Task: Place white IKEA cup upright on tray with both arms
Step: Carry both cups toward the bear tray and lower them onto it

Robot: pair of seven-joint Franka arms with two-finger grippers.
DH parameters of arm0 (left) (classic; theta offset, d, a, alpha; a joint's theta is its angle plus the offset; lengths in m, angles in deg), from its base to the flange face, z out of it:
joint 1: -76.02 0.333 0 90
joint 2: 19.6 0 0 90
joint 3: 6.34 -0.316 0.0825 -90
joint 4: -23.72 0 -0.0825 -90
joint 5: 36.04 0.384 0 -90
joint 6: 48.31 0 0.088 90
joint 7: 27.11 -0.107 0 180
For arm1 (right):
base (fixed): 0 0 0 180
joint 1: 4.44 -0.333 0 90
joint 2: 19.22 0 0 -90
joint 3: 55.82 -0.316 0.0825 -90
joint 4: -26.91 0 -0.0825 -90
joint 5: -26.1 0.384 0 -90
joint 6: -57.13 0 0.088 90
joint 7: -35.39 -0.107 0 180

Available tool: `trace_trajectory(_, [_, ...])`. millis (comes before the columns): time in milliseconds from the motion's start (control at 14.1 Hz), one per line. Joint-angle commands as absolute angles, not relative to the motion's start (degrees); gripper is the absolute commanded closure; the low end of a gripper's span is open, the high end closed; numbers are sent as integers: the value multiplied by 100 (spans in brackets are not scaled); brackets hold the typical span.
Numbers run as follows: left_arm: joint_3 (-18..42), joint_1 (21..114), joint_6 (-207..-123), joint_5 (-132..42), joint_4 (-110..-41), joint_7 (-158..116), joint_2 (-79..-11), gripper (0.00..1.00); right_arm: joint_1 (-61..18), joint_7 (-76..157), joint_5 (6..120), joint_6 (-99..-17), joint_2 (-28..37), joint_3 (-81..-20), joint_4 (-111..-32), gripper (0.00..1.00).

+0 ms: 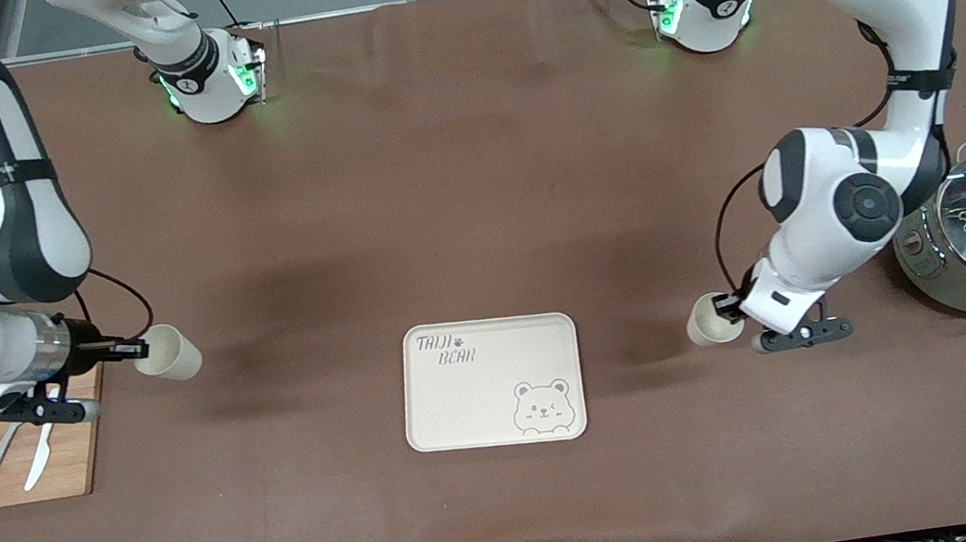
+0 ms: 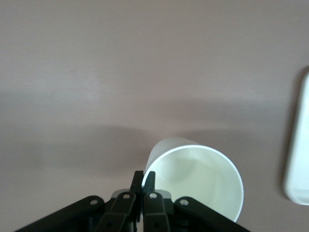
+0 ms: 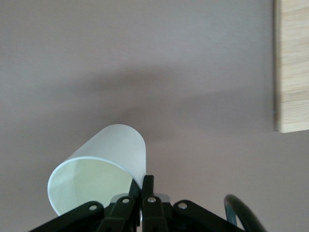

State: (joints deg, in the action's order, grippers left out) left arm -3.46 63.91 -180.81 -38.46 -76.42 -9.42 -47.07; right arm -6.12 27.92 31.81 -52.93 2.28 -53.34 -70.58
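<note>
My left gripper and right gripper each pinch a cup's rim, left cup and right cup about upright above the table beside the tray; I should carry both to the tray before lowering.

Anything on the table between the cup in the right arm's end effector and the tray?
Nothing. In the front view, only bare brown table lies between the right end effector's cup and the tray.
</note>
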Motion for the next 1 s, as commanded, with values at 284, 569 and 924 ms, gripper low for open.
trace_trajectory(284, [-370, 5556, -17962, -3982, -6832, 652, -5255, 100, -1621, 1073, 3902, -5675, 1048, -5300, -6186, 100])
trace_trajectory(569, [-361, 5142, -17962, -3982, -6181, 1680, -5843, 100, -2279, -465, 3920, -6361, 1391, -5309, -6151, 100])
trace_trajectory(924, [-396, 4737, -18032, -3973, -5943, 2438, -6266, 100, -3053, -1899, 3911, -6986, 1769, -5309, -6046, 100])
